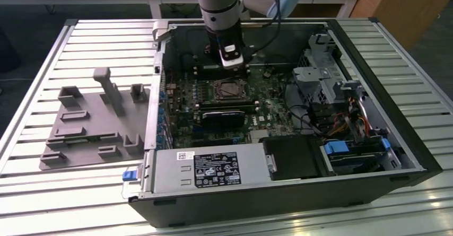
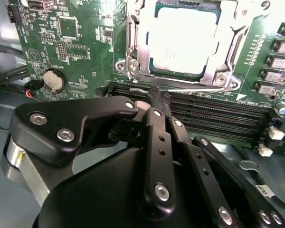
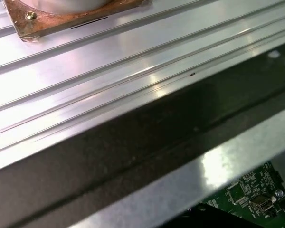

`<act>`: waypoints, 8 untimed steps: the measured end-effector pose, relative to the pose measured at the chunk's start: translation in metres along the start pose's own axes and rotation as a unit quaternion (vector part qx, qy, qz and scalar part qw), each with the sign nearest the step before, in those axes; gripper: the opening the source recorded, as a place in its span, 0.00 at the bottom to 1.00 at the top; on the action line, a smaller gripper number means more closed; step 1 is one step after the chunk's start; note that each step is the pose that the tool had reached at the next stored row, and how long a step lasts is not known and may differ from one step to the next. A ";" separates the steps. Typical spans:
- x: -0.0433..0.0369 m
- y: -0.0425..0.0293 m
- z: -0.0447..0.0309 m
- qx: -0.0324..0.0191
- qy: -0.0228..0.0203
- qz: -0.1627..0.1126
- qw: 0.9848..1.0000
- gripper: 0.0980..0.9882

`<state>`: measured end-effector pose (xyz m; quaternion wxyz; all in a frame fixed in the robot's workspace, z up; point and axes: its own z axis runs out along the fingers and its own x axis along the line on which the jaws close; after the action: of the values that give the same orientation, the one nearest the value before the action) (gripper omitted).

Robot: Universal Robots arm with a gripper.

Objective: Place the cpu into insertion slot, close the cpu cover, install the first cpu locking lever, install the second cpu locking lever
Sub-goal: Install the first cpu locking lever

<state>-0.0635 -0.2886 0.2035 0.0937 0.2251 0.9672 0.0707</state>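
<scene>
The cpu (image 2: 180, 40) lies flat in its socket on the green board, dull silvery top up. The cpu cover (image 2: 134, 52), a silvery metal frame, is down around it. A thin wire locking lever (image 2: 194, 89) runs along the socket edge nearest my gripper. My gripper (image 2: 159, 97) has its black fingers (image 2: 156, 142) pressed together, tips at one end of that lever; they do not pinch it. In the exterior view the gripper (image 1: 232, 61) hangs inside the open computer case, just behind the socket (image 1: 230, 90).
Black memory slots (image 2: 218, 114) lie between gripper and socket, a coin battery (image 2: 53, 80) off to the side. A black card (image 1: 223, 120), the power supply (image 1: 205, 169) and drive bays (image 1: 354, 151) crowd the case. A grey fixture (image 1: 92, 124) sits on the slatted table (image 3: 109, 71).
</scene>
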 end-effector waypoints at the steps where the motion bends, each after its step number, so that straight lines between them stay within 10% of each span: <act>1: 0.0001 -0.0001 0.0003 0.001 0.000 0.001 1.000 0.00; 8: 0.0006 -0.0007 0.0037 0.006 -0.004 0.007 1.000 0.00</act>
<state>-0.0635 -0.2886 0.1997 0.0954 0.2326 0.9657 0.0650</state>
